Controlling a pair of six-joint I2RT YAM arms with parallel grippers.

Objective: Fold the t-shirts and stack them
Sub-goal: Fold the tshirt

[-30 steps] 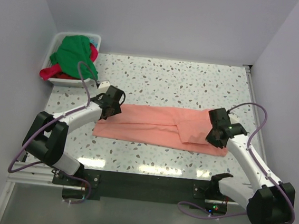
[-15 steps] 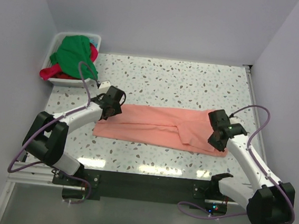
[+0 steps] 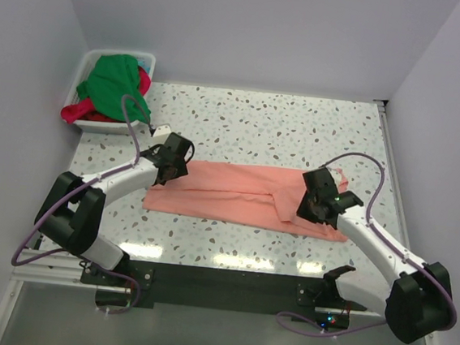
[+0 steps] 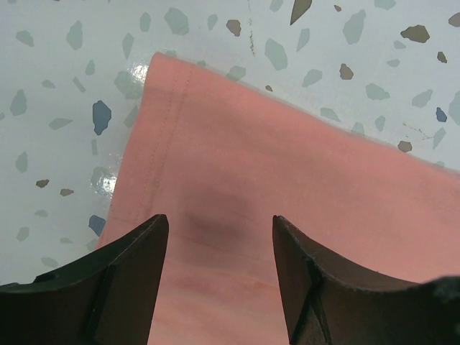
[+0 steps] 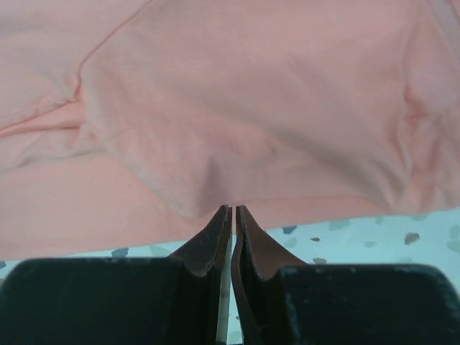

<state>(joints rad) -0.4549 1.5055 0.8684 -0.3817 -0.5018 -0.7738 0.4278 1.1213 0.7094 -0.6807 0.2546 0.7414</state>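
The salmon-pink t-shirt lies folded into a long band across the table. My left gripper hovers open over its left end; in the left wrist view the fingers straddle bare cloth with nothing between them. My right gripper is over the shirt's right part, jaws pressed together with nothing held at their tips. The bright green t-shirt and the red-magenta t-shirt lie bunched in the tub.
The white plastic tub stands at the table's far left corner. Speckled tabletop stretches behind the pink shirt. Walls close in on both sides and at the back.
My right gripper has slid left over the shirt. The left arm has stayed still.
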